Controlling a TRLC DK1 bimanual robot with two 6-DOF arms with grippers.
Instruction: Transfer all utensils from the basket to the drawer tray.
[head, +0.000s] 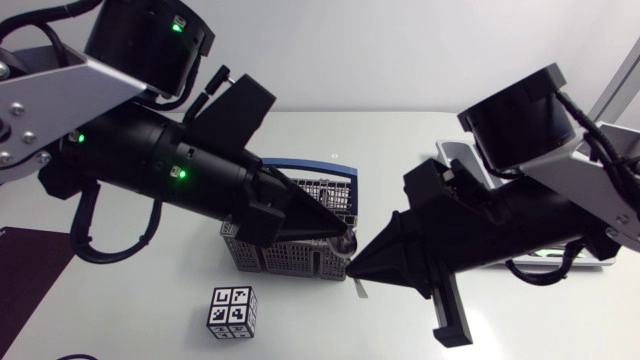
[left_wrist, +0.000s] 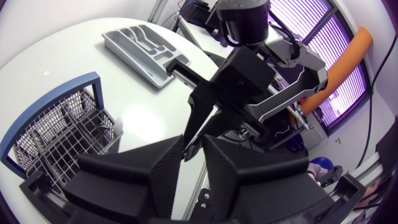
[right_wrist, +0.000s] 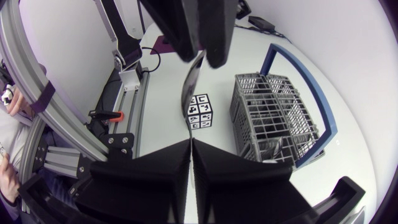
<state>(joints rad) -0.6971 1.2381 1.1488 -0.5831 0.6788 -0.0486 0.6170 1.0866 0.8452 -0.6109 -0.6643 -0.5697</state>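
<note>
My two grippers meet tip to tip above the front right corner of the grey wire basket (head: 290, 258). A thin silver utensil (right_wrist: 191, 84) spans between them. My right gripper (head: 352, 268) is shut on its lower end, the fingers pressed close together (right_wrist: 191, 142). The utensil's other end lies between the fingers of my left gripper (left_wrist: 194, 148), which stand slightly apart, open. In the left wrist view the grey drawer tray (left_wrist: 140, 46) lies farther off on the table; in the head view my right arm hides most of the tray (head: 452, 156).
The basket (right_wrist: 273, 118) has a blue handle, with more utensils dimly seen inside. A black-and-white marker cube (head: 232, 312) stands in front of the basket. A dark mat (head: 30, 280) lies at the table's left edge.
</note>
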